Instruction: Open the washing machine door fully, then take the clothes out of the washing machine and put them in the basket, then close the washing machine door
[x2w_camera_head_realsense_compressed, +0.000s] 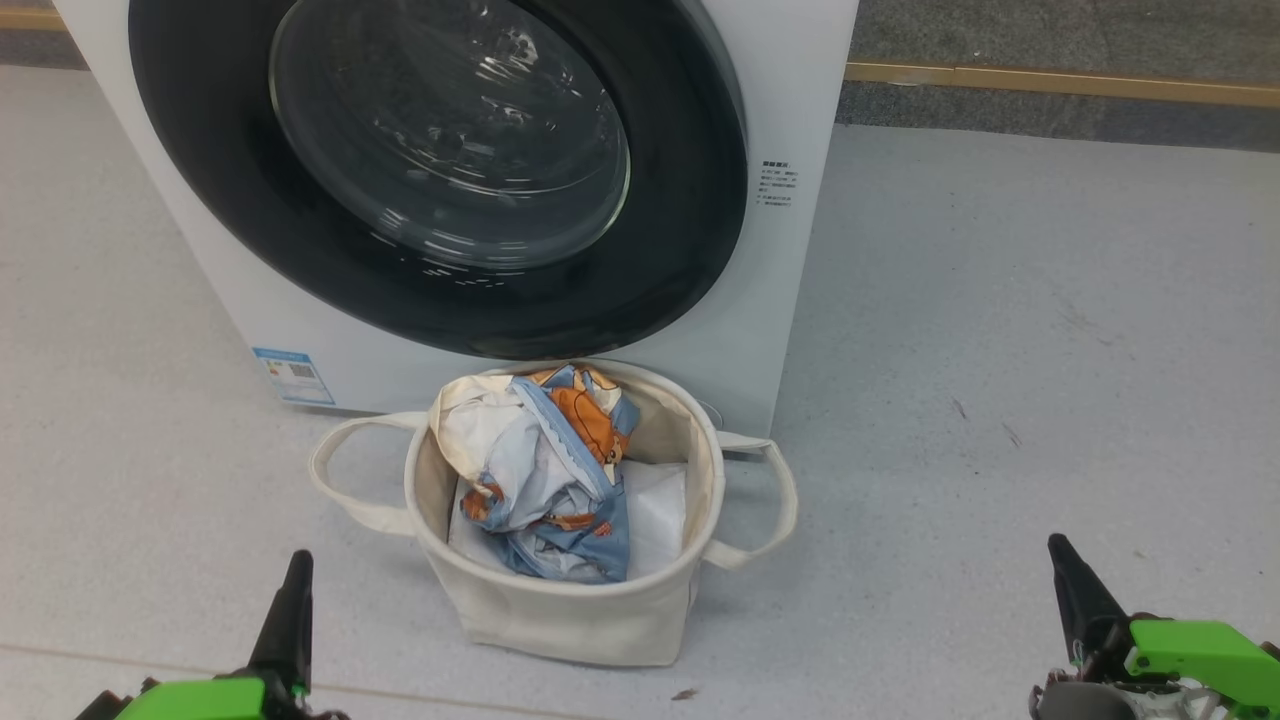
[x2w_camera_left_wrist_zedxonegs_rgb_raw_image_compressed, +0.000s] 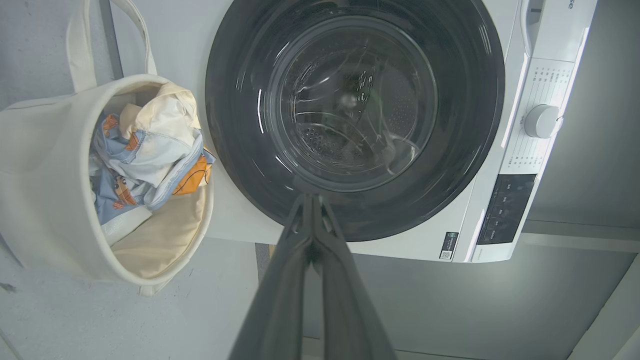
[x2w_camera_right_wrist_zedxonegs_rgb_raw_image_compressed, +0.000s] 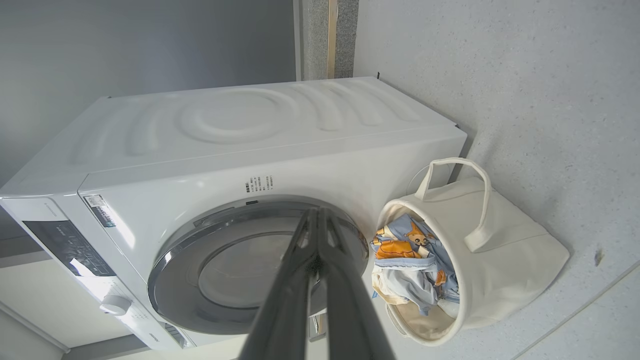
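Stage of work: last step, judged finished or all but finished. The clothes are out, the door looks seated flat on the machine front, and neither end effector holds anything. The next move probably calls for no more than a check that the latch has caught. If it has not, a closed fingertip pressed on the right side of the rim should do it.

1. Washing machine door (x2w_camera_head_realsense_compressed: 440, 150): large, round, with a wide glossy black rim and a clear bulging glass bowl. Hard, slick and reflective. Bare perforated metal drum seen through the glass in the left wrist view.
2. Washing machine (x2w_camera_head_realsense_compressed: 765, 300): white box-shaped front-loader with smooth enamelled panels. Small blue label (x2w_camera_head_realsense_compressed: 292, 375) at lower left, printed text at right of the door.
3. Basket (x2w_camera_head_realsense_compressed: 560, 620): round cream canvas tub with soft, slightly slumped sides and two loop handles. Stands on the floor at the near side of the machine, under the door. Cannot tell whether it touches the front panel.
4. Clothes (x2w_camera_head_realsense_compressed: 555, 470): small crumpled garments of light blue and white cloth with orange-brown cartoon figures. Limp, heaped inside the basket toward its left, rising to the rim.
5. Flat white sheet (x2w_camera_head_realsense_compressed: 655, 515): plain, low in the basket, right of the clothes.
6. Left end effector (x2w_camera_head_realsense_compressed: 297, 575): two long dark fingers pressed together, empty, near left, well apart from the basket.
7. Right end effector (x2w_camera_head_realsense_compressed: 1060, 555): fingers likewise together, empty, near right.
8. Floor (x2w_camera_head_realsense_compressed: 1000, 400): pale grey, speckled, matt.
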